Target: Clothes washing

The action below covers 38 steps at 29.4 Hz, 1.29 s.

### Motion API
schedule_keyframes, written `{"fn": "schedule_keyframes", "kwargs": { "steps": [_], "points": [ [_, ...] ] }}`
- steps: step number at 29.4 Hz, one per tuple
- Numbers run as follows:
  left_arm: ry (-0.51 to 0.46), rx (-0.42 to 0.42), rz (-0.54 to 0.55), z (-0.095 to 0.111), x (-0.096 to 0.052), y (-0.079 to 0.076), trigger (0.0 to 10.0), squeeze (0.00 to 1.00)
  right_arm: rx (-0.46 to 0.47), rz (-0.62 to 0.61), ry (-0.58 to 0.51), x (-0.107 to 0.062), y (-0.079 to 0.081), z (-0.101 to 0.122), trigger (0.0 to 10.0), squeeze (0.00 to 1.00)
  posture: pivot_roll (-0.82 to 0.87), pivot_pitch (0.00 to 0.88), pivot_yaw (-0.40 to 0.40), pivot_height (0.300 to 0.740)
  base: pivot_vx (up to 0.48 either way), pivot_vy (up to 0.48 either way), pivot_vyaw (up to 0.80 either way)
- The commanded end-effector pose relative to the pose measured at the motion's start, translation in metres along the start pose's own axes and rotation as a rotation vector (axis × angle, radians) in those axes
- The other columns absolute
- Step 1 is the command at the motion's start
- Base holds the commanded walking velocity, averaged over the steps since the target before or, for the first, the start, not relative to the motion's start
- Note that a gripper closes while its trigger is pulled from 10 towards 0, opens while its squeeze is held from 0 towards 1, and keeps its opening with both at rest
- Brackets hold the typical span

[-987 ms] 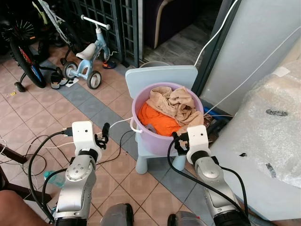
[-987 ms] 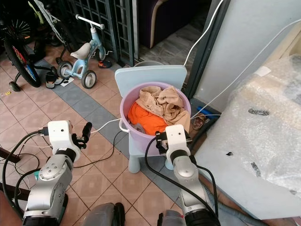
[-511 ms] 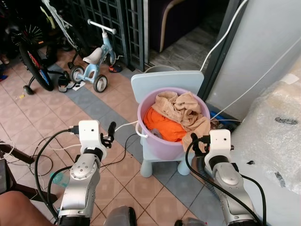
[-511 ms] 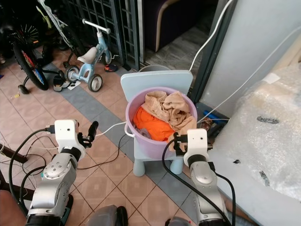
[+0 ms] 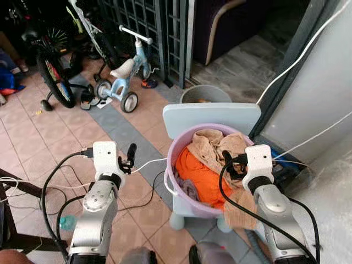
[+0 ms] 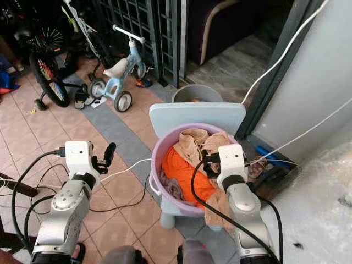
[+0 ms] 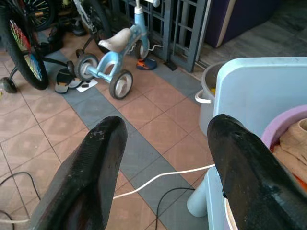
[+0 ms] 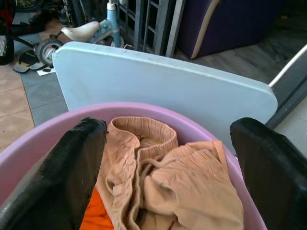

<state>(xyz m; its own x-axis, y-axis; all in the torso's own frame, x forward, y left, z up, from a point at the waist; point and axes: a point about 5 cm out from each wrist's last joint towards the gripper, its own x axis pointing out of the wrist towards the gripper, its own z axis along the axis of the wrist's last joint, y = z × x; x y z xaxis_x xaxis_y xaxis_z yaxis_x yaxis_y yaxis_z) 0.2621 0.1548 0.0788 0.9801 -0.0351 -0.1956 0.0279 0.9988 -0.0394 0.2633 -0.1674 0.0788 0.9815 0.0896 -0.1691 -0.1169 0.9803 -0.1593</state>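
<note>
A purple basin (image 5: 175,177) stands on a light blue child's chair (image 5: 212,116). It holds a beige garment (image 5: 212,146) on top of an orange one (image 5: 197,173), and a beige fold (image 5: 240,212) hangs over its near right rim. My right gripper (image 5: 230,165) is open just above the basin's right side, its fingers (image 8: 72,167) spread on either side of the beige garment (image 8: 158,163). My left gripper (image 5: 131,155) is open in the air left of the basin, over the tiled floor, holding nothing.
A grey bucket (image 5: 206,94) sits behind the chair. A blue balance bike (image 5: 129,69), a bicycle (image 5: 52,74) and sandals (image 5: 87,98) stand at the far left by a metal gate (image 5: 159,27). White and black cables (image 5: 146,164) cross the floor. A grey wall (image 5: 324,93) rises on the right.
The camera has moved closer to the basin and chair. My right gripper has moved forward from the basin's near right edge to over its right side. The left gripper stays open.
</note>
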Motion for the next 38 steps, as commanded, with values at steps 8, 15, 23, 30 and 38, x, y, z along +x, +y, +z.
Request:
{"fn": "schedule_keyframes", "kwargs": {
  "steps": [8, 15, 23, 30, 38],
  "points": [
    [0.052, -0.012, 0.028, -0.007, -0.005, 0.008, 10.0, 0.00, -0.077, 0.006, 0.117, 0.004, 0.002, -0.010, 10.0, 0.00, -0.04, 0.137, 0.034, 0.740, 0.137, -0.041, 0.00],
    [0.091, 0.000, 0.001, -0.011, -0.009, 0.006, 10.0, 0.00, -0.091, 0.014, 0.198, 0.004, -0.004, -0.021, 10.0, 0.00, -0.03, 0.136, 0.021, 0.740, 0.000, 0.000, 0.00],
    [0.109, 0.004, -0.008, -0.013, -0.011, 0.003, 10.0, 0.00, -0.186, 0.179, 0.368, 0.002, 0.000, -0.040, 10.0, 0.00, -0.03, 0.133, 0.012, 0.740, 0.000, 0.000, 0.00],
    [0.125, 0.003, -0.019, -0.014, -0.011, 0.002, 10.0, 0.00, -0.274, 0.209, 0.431, 0.006, -0.013, -0.044, 10.0, 0.00, -0.03, 0.138, 0.006, 0.740, 0.000, 0.000, 0.00],
    [0.136, 0.004, -0.025, -0.014, -0.012, 0.001, 10.0, 0.00, -0.306, 0.303, 0.488, 0.011, -0.006, -0.051, 10.0, 0.00, -0.02, 0.142, 0.003, 0.740, 0.000, 0.000, 0.00]
  ]
}}
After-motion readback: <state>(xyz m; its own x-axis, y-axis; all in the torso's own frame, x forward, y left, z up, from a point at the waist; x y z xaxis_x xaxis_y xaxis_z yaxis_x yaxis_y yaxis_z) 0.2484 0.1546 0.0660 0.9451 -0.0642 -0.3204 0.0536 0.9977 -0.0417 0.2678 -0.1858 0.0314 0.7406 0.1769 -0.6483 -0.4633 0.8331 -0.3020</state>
